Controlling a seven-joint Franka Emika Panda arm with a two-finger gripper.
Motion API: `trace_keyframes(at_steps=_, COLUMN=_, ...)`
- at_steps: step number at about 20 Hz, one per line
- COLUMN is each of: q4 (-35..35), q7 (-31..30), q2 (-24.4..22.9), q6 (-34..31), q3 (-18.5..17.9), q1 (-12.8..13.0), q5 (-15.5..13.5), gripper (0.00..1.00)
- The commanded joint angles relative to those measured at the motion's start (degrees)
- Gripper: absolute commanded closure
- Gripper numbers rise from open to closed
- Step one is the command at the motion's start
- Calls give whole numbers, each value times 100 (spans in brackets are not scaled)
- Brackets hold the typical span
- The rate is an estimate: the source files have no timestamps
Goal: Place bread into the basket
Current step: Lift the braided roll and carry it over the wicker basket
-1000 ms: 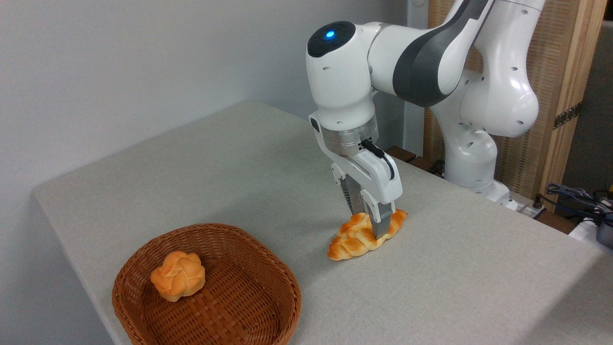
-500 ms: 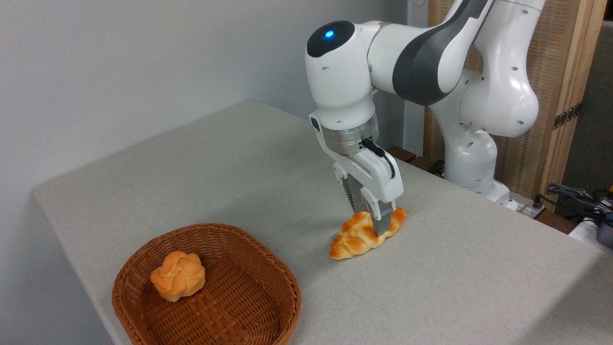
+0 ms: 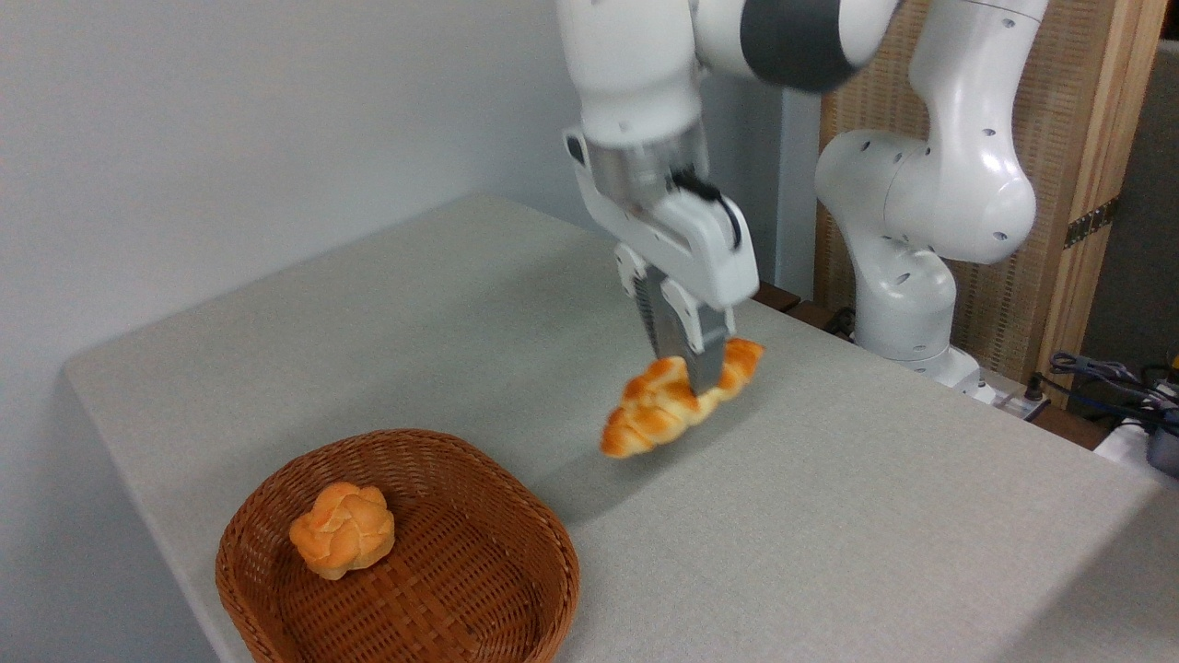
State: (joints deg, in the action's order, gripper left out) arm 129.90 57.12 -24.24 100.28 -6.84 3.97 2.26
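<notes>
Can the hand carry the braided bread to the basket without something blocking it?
Probably yes: the hand holds the braided bread above the table, and nothing stands before the basket.

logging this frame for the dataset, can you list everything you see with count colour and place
bread: 1, golden-orange braided loaf, held in the air above the table, right of the basket
basket: 1, brown wicker, near left part of the table
bun: 1, pale orange, round and knotted, inside the basket at its left
table: 1, light grey cloth top
cables: several, dark, far right edge
wooden panel: 1, light brown, behind the arm
arm: 1, white and grey
gripper: 1, white, closed on the bread
</notes>
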Motion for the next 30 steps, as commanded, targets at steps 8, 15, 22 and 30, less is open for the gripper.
trace_keyframes(at_steps=8, q4=-2970, q7=-78, q2=2053, q6=-176, q3=16, q1=130, q5=-244, gripper=56)
trace_keyframes(at_steps=15, q4=-3463, q7=-95, q2=2730, q6=859, q3=95, q1=139, q5=-209, gripper=53)
trace_keyframes(at_steps=22, q4=-3402, q7=-122, q2=2897, q6=1028, q3=297, q1=139, q5=177, gripper=4)
trace_keyframes(at_steps=30, q4=-3402, q7=-131, q2=2977, q6=1152, q3=403, q1=139, q5=310, gripper=0)
